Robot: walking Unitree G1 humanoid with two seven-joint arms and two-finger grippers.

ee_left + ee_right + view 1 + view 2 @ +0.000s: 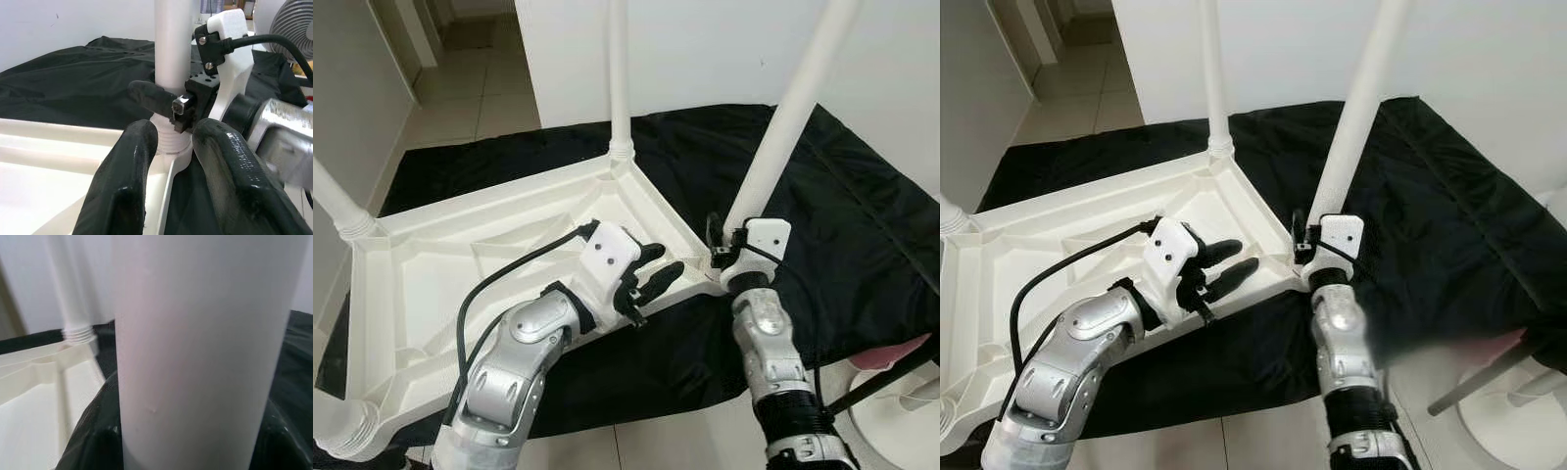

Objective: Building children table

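I see a white table top (460,264) lying upside down on a black sheet (842,196); my right claw (168,100) pinches the base of a leg (783,127) at its corner; my left claw (656,274), fingers spread, hovers above the rim just beside it.

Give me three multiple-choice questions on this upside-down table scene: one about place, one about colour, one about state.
1. Where is the right gripper?
A. at the base of the near-right leg
B. on the floor
C. on the far leg

2. What colour is the cloth under the table?
A. white
B. black
C. red

3. What state is the left gripper in?
A. shut on a leg
B. open, holding nothing
C. shut on the cloth

Key: 1 A, its fingers sit by the leg's threaded base; 2 B, black fabric shows around the table; 3 B, the fingers are apart and bare.
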